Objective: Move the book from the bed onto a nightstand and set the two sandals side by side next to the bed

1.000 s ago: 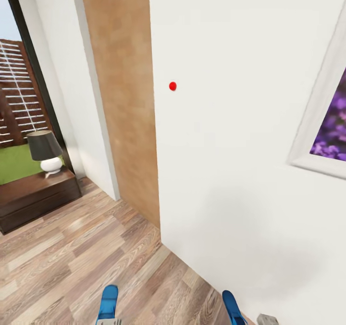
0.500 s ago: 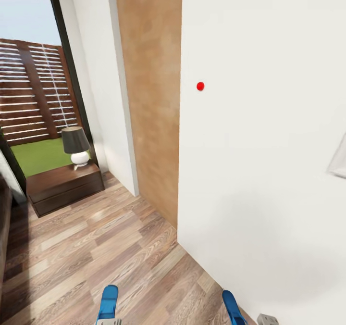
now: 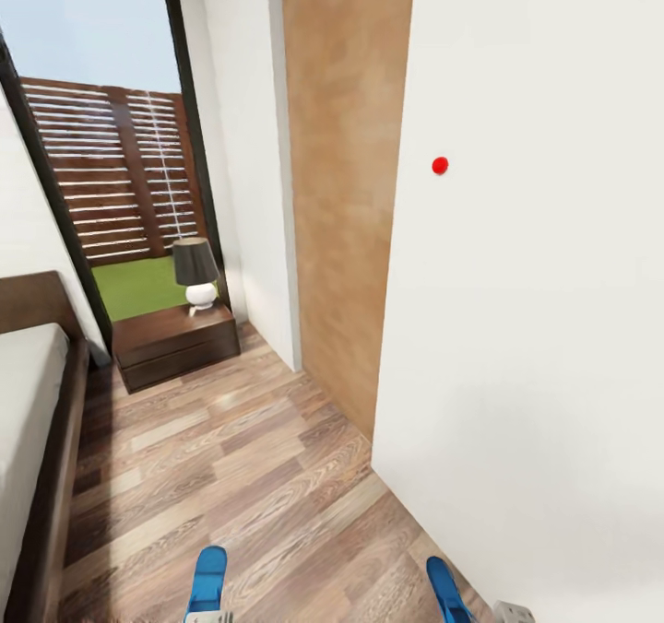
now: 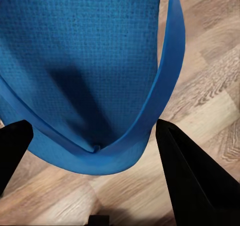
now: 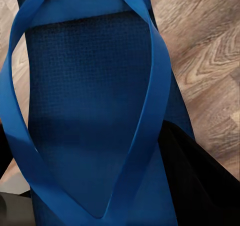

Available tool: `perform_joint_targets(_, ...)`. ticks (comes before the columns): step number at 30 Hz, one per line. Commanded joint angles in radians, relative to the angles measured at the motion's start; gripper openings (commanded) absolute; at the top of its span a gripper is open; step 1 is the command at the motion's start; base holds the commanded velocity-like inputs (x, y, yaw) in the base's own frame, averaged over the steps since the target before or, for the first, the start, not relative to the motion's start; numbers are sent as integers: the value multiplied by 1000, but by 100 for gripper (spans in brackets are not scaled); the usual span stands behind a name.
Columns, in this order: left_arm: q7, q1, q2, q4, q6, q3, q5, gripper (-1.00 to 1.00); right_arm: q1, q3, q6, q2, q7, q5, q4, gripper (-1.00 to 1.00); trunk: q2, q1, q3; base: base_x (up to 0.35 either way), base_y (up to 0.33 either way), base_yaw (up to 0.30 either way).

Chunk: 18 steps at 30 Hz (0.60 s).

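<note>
Left gripper [image 4: 90, 181] has its two black fingers [image 4: 192, 181] set on either side of a blue sandal [image 4: 85, 60], the sole and strap loop sitting right between them — clamped on it, by the look of it. Right gripper [image 5: 100, 186] is the same story: a second blue sandal [image 5: 90, 100] fills the space at its fingers, one dark finger [image 5: 200, 176] pressed along the sandal's edge, so it reads as gripped.

From the head camera, both sandals poke up at the lower edge, the left one [image 3: 208, 581] at about 7 o'clock and the right one [image 3: 444, 588] at about 5 o'clock, well apart, over the wood-plank floor [image 3: 240, 457].

Over at 9 o'clock, the bed [image 3: 37, 402] comes in with its pale mattress and dark frame. Just beyond its head end, around 10 o'clock, stands the nightstand [image 3: 175, 342], with a dark-shaded lamp [image 3: 195, 277] on a white base on top. Behind it, a tall dark-framed window [image 3: 111, 171] shows a slatted fence and grass. A white wall [image 3: 535, 328] with a small red dot [image 3: 440, 165] takes the right side.
</note>
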Motion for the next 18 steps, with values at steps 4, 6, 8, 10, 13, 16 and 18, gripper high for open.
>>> perform_joint_targets(4, -3, -1, 0, 1, -4, -8, 11, -100, 0, 6, 8, -1, 2, -12, -1, -100, -1, 0, -1, 0, 0, 288)
perform_joint_targets(6, -3, -1, 0, 1, -4, -8, 11, -100, 0, 6, 7, -1, 2, -12, -1, -100, -1, 0, -1, 0, 0, 288)
perform_joint_targets(8, -3, -1, 0, 1, -4, -8, 11, -100, 0, 6, 7, -1, 2, -12, -1, -100, -1, 0, -1, 0, 0, 262)
perform_joint_targets(10, -3, -1, 0, 1, -4, -8, 11, -100, 0, 6, 8, -1, 3, -12, -1, -100, -1, 0, -1, 0, 0, 142)
perform_joint_targets(13, -3, -1, 0, 1, -4, -8, 11, -100, 0, 6, 8, -1, 3, -12, -1, -100, -1, 0, -1, 0, 0, 48)
perform_joint_targets(16, -3, -1, 0, 1, -3, -8, 11, -100, 0, 6, 8, -1, 3, -12, -1, -100, -1, 0, -1, 47, 0, 13)
perform_joint_targets(18, -3, -1, 0, 1, -3, -8, 11, -100, 0, 6, 8, -1, 3, -12, -1, -100, -1, 0, -1, 149, 0, 4)
